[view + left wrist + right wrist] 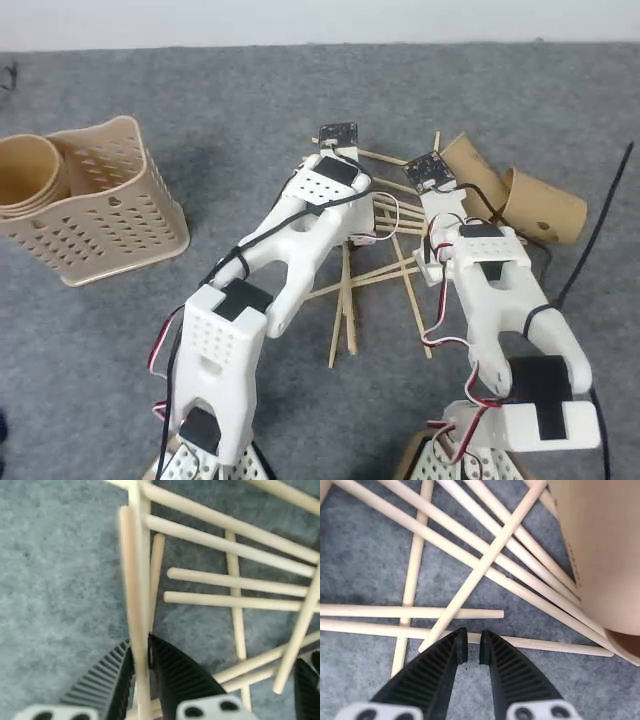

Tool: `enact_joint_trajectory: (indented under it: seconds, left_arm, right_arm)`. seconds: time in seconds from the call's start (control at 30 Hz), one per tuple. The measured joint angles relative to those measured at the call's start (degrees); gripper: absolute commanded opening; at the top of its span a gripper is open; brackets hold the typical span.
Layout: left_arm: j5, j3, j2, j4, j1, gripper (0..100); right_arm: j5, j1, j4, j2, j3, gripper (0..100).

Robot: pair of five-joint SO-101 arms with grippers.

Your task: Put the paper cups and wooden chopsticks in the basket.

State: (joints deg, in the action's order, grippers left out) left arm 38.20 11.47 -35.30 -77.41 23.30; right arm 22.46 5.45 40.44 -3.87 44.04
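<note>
Left gripper (140,647) is clamped down on two wooden chopsticks (133,605), with the sticks running straight out between the two black ribbed fingers. It sits low over the grey carpet (200,100), at the edge of the chopstick pile (345,300).

Right gripper (470,645) is pinched nearly closed, with just a thin slit between the tips and nothing in it as far as I can see. The tips hover right over the crisscrossed sticks (485,565), with a brown paper cup (600,545) lying on its side just beside them.

From above, two paper cups (470,165) (545,205) lie tipped over, touching each other, at the far right of the pile. The beige basket (120,230) is well off to the left, with a stack of cups (30,175) already in it.
</note>
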Motion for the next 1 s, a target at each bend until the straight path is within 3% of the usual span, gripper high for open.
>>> enact_joint_trajectory:
  seconds: [0.57,0.8,1.0]
  left_arm:
    - [-0.7,0.2,0.1,-1.1,-1.1,1]
    - [-0.7,0.0,4.7,-3.6,-5.6,1]
    - [-0.7,-5.5,10.4,-3.0,-4.7,1]
  right_arm:
    - [0.0,0.0,0.0,0.0,0.0,5.7]
    - [0.0,0.0,0.0,0.0,0.0,5.7]
    - [0.0,0.0,0.0,0.0,0.0,5.7]
